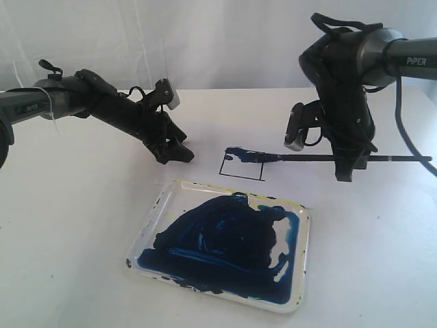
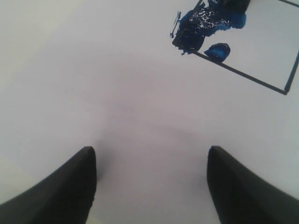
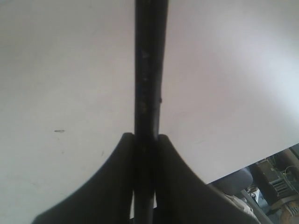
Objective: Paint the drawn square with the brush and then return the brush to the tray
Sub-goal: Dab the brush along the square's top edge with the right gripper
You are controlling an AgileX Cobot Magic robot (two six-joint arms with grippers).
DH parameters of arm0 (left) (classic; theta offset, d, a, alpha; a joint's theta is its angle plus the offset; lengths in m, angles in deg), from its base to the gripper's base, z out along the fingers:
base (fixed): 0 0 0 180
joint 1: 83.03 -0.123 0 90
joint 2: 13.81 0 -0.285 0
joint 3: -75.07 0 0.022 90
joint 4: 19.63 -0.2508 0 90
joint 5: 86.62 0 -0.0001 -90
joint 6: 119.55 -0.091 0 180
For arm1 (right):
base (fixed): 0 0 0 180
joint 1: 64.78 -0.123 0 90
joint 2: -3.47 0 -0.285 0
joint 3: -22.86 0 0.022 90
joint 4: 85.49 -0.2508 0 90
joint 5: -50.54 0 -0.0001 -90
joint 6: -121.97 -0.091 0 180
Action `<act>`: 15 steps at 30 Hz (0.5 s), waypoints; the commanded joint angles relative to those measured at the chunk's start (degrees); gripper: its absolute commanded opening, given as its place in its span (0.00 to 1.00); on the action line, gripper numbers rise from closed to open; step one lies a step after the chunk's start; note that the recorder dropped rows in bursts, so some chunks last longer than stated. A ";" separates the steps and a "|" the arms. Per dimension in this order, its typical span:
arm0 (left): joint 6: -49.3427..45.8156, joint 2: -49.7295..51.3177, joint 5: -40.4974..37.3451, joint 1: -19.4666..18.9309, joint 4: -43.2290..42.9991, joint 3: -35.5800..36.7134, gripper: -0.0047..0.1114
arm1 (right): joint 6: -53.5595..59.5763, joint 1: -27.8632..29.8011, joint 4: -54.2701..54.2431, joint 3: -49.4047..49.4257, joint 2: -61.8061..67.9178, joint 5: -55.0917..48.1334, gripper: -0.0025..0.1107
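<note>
The right gripper [image 1: 345, 172], centre right, is clamping the brush [image 1: 307, 158], whose tip is touching the drawn square [image 1: 242, 167] mid-frame; only its upper left corner is showing blue. Most of the painting and the return to the tray [image 1: 151, 232] below are waiting. The left gripper [image 1: 174, 152] is hanging wide open and empty

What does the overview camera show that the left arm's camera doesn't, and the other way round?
Only the exterior view: the tray, and the brush clamped in the right gripper. Only the left wrist view: a close look at the small separate blue blob inside the outline. Both: the drawn square, blue at one corner, and the open left gripper.
</note>
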 commanded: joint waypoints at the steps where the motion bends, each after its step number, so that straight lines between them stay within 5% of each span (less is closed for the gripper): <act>1: 0.27 0.15 -1.15 0.19 -0.06 -0.07 0.64 | -2.99 0.25 2.18 0.23 -0.16 -0.56 0.02; 15: 0.27 0.15 -1.04 0.19 -0.06 -0.07 0.64 | -4.97 0.25 2.77 0.23 -2.63 1.96 0.02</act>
